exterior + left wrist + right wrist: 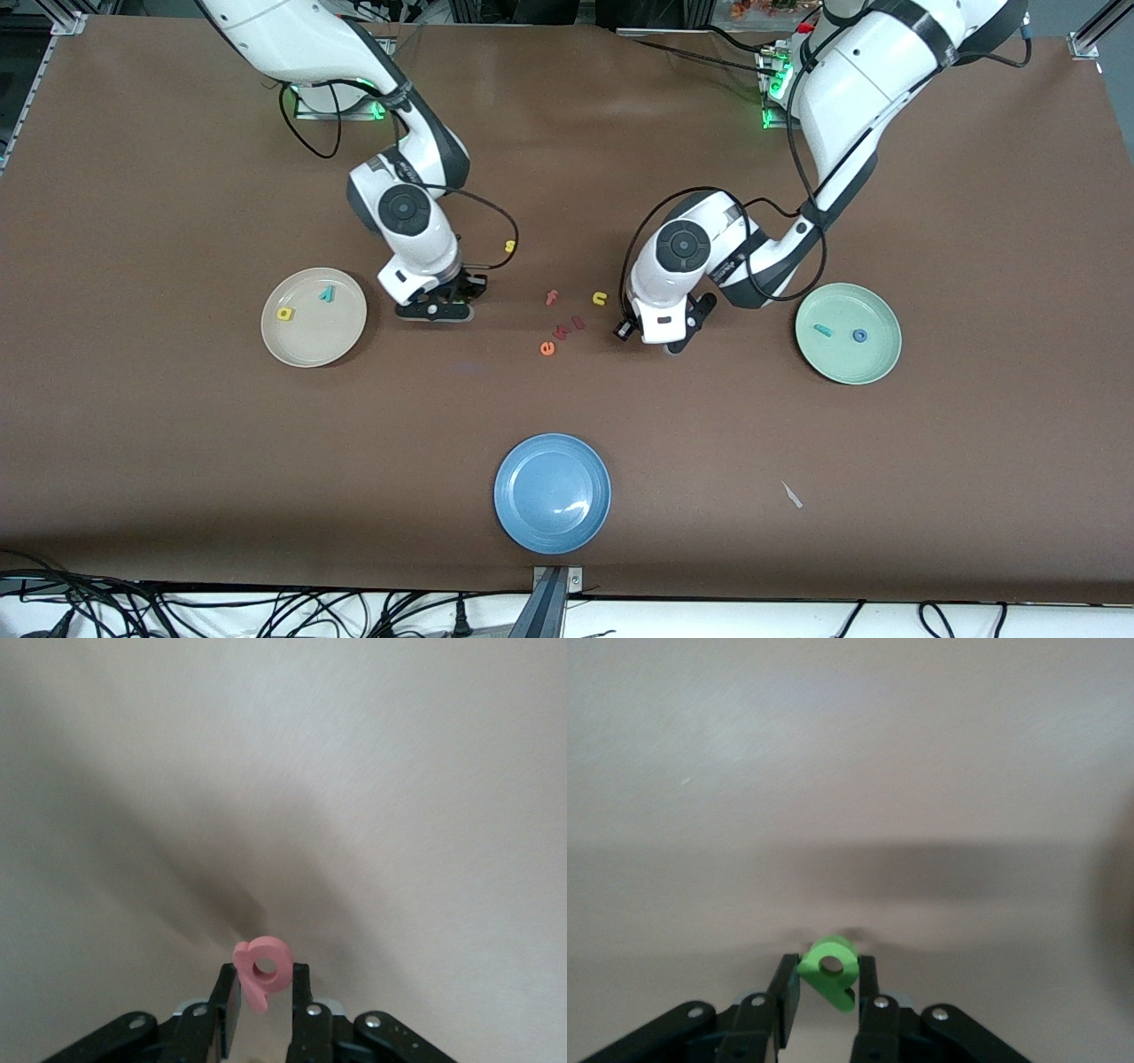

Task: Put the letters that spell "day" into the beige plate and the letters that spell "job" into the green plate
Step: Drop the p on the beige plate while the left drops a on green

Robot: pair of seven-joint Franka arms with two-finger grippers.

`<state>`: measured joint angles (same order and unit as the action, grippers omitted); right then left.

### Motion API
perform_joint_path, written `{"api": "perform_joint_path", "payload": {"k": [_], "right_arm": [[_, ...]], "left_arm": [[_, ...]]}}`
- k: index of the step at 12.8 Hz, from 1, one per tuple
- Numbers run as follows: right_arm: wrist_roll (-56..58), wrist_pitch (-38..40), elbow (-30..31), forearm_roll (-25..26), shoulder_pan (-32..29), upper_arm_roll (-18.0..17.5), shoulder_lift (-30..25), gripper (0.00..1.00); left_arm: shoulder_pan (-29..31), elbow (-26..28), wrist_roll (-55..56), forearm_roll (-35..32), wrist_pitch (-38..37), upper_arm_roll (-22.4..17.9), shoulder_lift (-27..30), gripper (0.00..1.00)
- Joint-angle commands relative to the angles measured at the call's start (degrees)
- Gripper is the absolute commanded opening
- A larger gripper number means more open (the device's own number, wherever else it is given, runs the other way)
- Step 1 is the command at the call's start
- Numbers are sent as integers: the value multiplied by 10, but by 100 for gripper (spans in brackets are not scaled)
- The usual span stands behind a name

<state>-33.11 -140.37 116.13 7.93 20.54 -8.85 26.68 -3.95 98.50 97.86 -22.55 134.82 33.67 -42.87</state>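
Spanning the whole scene was the brown table (pixel 177 461), carrying three plates: a beige plate (pixel 341 341) toward the right arm's end, a green plate (pixel 873 310) toward the left arm's end, and a blue plate (pixel 552 523) nearest the front camera. The beige plate held a yellow "a" (pixel 284 313) and a teal "y" (pixel 327 294); the green plate held a teal "j" (pixel 823 330) and a blue "o" (pixel 859 335), lying apart. The right gripper (pixel 824 992) stood low over bare table just beside the beige plate, clenched on the green "d" (pixel 830 979). The left gripper (pixel 264 992) stood over bare table between the loose letters and the green plate, clenched on the pink-orange "b" (pixel 262 967). Each letter was pinched by its edges, bowl sticking out past the jaws, stem between them, so its long axis lay roughly across the fingers. Judged as foam, these pieces should be very light, soft and slightly yielding, not fragile; an edge pinch appeared adequate, though they could cling on release. Unused letters (pixel 564 323) lay mid-table between the arms.
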Motion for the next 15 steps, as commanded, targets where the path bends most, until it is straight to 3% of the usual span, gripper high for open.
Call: {"api": "perform_joint_path", "payload": {"k": [1,3,6,9,11,13,14,15], "right_arm": [[148,82,10,3,-75,-4,-67,17],[242,117,10,3,-114,8,-89,17],[342,128,10,1,-118,66,-90,21],[337,127,10,-5,-118,68,-88,36],[336,127,9,-25,-118,68,-88,51],[336,128,9,-31,-118,68,-88,59],[335,132,2,-31,-118,67,-88,61],[340,134,-9,-32,-118,67,-89,69]], "left_arm": [[67,9,-83,-1,-56,40,38,1],[164,9,-174,-2,-121,109,44,1],[318,11,-358,-3,-241,204,44,1],[396,17,-513,-14,-300,208,44,1],[442,34,-594,-59,-316,205,38,2],[471,49,-638,-102,-316,201,29,3],[481,51,-653,-113,-315,199,22,6],[483,51,-658,-113,-313,192,17,20]]}}
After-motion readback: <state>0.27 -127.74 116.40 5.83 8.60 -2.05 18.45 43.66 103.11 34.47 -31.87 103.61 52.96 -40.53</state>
